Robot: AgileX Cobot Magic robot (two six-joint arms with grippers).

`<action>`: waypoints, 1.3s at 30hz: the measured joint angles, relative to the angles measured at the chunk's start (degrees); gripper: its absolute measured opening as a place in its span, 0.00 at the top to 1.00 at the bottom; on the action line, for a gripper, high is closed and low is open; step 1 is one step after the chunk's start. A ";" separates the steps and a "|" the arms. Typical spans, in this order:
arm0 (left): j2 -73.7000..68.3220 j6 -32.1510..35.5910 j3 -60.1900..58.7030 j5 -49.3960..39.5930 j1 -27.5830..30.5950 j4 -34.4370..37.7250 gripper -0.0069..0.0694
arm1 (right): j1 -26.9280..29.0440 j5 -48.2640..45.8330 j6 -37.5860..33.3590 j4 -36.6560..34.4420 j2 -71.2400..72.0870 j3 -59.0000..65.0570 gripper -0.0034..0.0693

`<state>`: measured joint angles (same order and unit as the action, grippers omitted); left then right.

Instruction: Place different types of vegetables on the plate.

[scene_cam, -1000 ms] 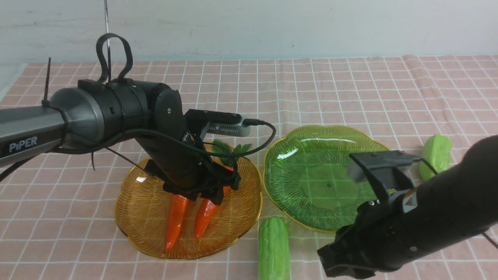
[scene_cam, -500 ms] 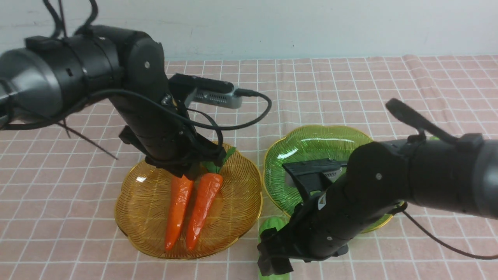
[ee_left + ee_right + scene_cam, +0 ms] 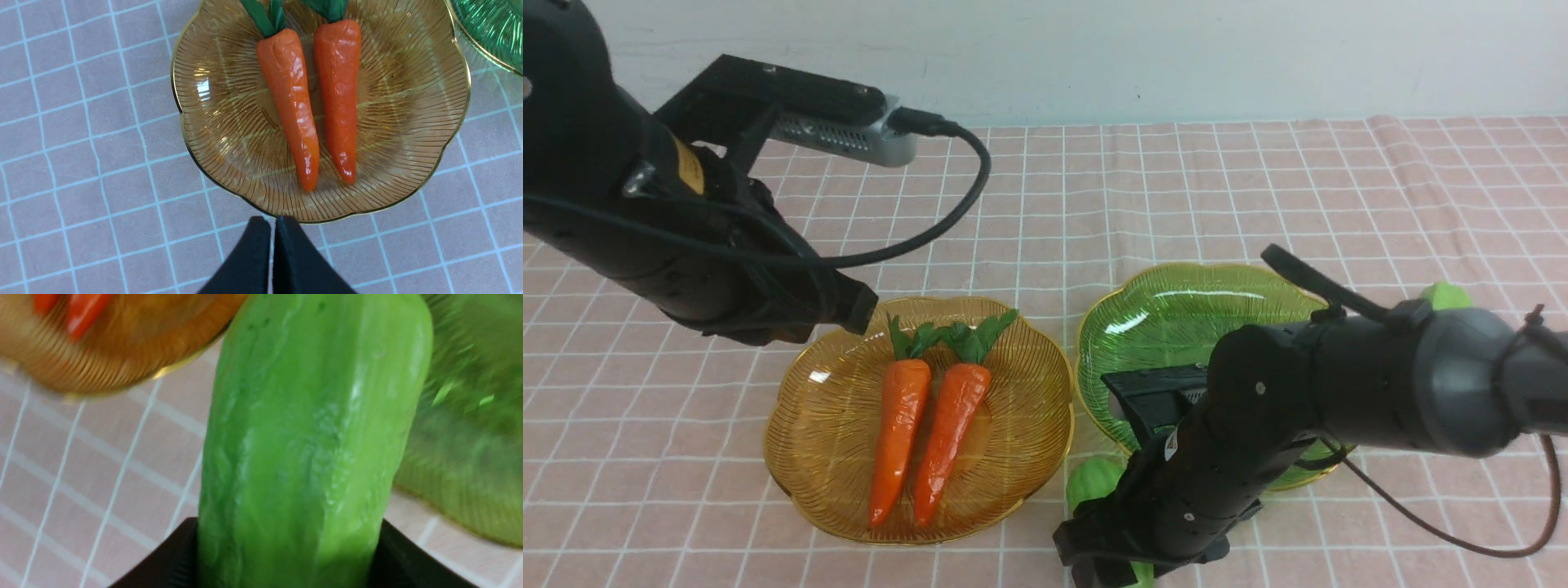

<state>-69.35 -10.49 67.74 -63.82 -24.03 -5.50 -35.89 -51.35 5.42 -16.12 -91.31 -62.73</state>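
Note:
Two orange carrots (image 3: 898, 433) (image 3: 947, 433) with green tops lie side by side on the amber plate (image 3: 800, 441); they also show in the left wrist view (image 3: 292, 102) (image 3: 337, 81). My left gripper (image 3: 854, 306) (image 3: 273, 222) is shut and empty, raised above the plate's far-left side. My right gripper (image 3: 1107, 563) (image 3: 286, 523) is low at the table's front, shut on a light green gourd (image 3: 1092, 482) (image 3: 310, 449) that lies between the two plates. The second gourd (image 3: 1441, 294) peeks out behind my right arm. The green plate (image 3: 1176, 327) holds nothing that I can see.
A pink checked cloth (image 3: 1258, 180) covers the table, with a pale wall behind it. The amber plate (image 3: 102, 355) and green plate (image 3: 470, 457) flank the held gourd closely. My right arm crosses over the green plate's front half.
My left gripper let go of the carrots, shut, and rose away to the left. My right arm swung left and down onto the front gourd.

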 joint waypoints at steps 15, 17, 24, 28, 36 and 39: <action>11.57 -2.22 -10.49 4.11 0.00 0.00 0.91 | 12.00 -2.54 1.34 3.69 -14.58 -15.37 0.31; 12.61 -2.92 -11.27 4.11 0.00 -0.07 0.91 | 12.00 -3.73 1.34 3.69 -15.98 -17.23 0.25; 13.74 -3.60 -11.33 4.11 0.00 -0.18 0.91 | 12.27 -8.89 0.80 7.26 -17.43 -23.55 0.06; 13.79 -3.60 -11.33 3.77 0.00 -0.31 0.91 | 13.95 -13.18 1.36 14.07 -17.45 -29.04 0.07; 13.86 -3.93 -11.37 0.91 0.00 -0.31 0.91 | 30.97 -17.40 10.21 23.84 -18.88 -34.77 0.13; 13.86 -4.04 -11.37 0.91 0.00 -0.31 0.91 | 36.24 -17.29 9.42 18.06 -22.55 -34.77 0.13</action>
<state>-55.49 -14.53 56.36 -62.91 -24.03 -5.81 0.35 -68.65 14.84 1.94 -113.86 -97.50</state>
